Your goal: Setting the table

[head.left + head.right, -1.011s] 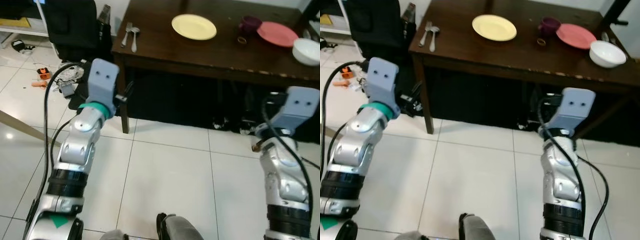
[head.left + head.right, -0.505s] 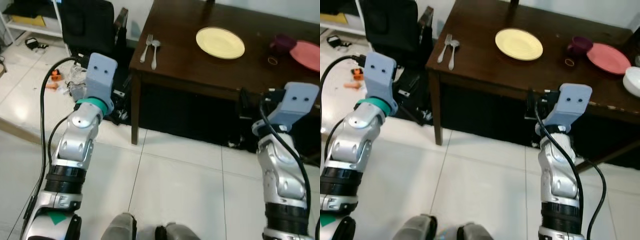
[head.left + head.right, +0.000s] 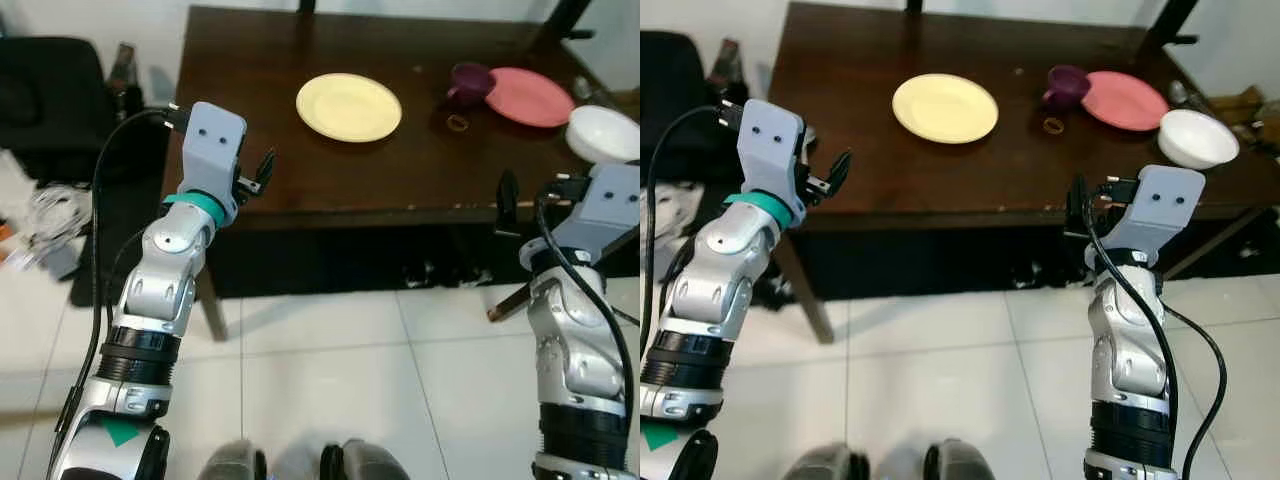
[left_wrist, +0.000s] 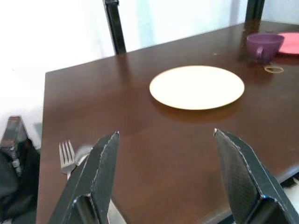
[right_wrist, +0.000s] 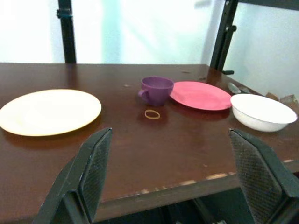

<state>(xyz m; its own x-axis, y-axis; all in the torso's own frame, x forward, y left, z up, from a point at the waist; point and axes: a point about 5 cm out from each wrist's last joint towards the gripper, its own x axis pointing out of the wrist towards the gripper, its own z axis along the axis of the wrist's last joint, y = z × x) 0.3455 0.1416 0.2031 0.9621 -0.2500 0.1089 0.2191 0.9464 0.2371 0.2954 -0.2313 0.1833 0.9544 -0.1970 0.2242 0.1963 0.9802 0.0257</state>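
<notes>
Facing the dark table [image 3: 300, 170], you've got both arms raised at its near edge. Your left gripper [image 4: 163, 179] has its jaws spread wide, hovering off the table's near-left corner; your right gripper [image 5: 170, 175] is spread too, above and just off the near edge. On the table: yellow plate [image 3: 349, 106] mid-table, fork [image 4: 67, 156] by the left edge, purple cup [image 5: 156, 89], rubber band [image 5: 152, 114], pink plate [image 5: 201, 94] and white bowl [image 5: 259, 111] toward the right end.
</notes>
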